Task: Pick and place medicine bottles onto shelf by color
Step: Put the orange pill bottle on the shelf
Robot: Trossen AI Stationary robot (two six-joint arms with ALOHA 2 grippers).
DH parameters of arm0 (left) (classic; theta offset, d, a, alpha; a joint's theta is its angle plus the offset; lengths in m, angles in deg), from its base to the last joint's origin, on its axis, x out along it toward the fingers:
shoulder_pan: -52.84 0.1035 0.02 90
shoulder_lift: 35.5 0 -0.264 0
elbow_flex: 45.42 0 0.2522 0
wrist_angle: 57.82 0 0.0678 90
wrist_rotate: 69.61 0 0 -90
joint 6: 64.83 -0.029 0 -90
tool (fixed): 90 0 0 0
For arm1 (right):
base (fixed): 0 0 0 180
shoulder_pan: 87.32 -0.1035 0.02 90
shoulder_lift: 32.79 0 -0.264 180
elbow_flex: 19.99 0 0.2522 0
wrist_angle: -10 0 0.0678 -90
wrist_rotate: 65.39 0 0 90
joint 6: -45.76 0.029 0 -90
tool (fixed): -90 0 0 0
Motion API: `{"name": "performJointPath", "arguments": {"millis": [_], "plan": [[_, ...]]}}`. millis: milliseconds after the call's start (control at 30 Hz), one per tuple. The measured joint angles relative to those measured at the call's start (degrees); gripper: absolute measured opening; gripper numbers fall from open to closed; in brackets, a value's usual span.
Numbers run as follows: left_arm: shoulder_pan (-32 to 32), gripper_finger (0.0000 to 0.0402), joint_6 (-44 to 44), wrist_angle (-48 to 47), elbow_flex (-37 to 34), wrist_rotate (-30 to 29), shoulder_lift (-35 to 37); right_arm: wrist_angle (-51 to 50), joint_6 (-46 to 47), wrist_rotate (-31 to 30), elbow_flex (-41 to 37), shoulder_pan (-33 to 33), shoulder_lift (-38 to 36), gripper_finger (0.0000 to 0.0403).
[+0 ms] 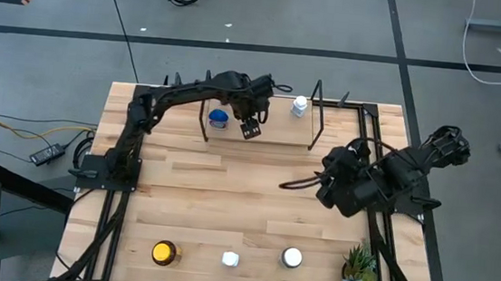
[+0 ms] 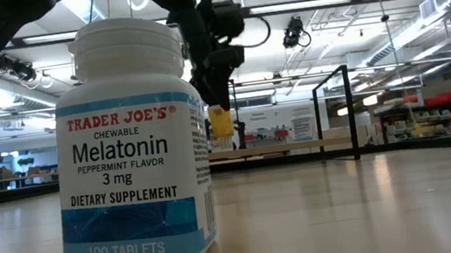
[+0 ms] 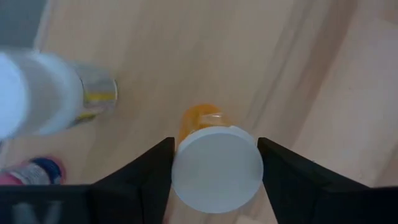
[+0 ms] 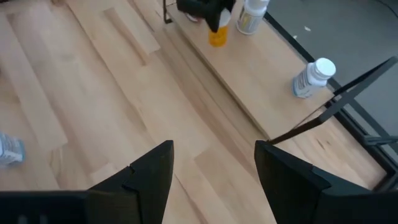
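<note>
My left gripper (image 1: 250, 124) reaches over the shelf (image 1: 279, 129) at the table's far side and is shut on a small orange bottle with a white cap (image 3: 216, 168). In the low view the orange bottle (image 2: 221, 123) hangs a little above the shelf board (image 2: 298, 146). A blue-lidded bottle (image 1: 219, 119) and a white bottle (image 1: 300, 106) stand on the shelf. Another white bottle (image 3: 50, 93) stands close beside my left gripper. My right gripper (image 4: 214, 168) is open and empty above the table's right side (image 1: 324, 188). My left gripper pinches the orange bottle's white cap (image 3: 180, 171) between its two fingers, one on each side of the cap. The fingers come from above, pointing down. The bottle hangs upright below them, its orange body (image 3: 199, 119) clear of the shelf board.
Near the table's front edge stand an amber-yellow bottle (image 1: 164, 253), two white bottles (image 1: 230, 259) (image 1: 292, 257) and a small green potted plant (image 1: 359, 268). The melatonin bottle (image 2: 128, 148) fills the low view's foreground. Thin black uprights (image 1: 314, 119) frame the shelf.
</note>
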Motion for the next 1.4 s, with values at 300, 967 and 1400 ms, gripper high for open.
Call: {"name": "performJointPath", "arguments": {"millis": [300,967,1400], "plan": [[1.79,0.0229,1.13,0.6,-0.02,-0.35,-0.94,2.39,-2.3,2.73,0.09,2.19,-0.47,0.0231],[2.18,0.0235,-0.03,0.96,-0.02,1.88,-0.9,2.76,-2.16,2.94,0.09,2.17,-0.47,0.0231],[2.16,0.0243,-0.08,0.98,-0.02,2.19,-0.86,2.76,-2.76,2.92,0.07,2.17,-0.47,0.0231]]}}
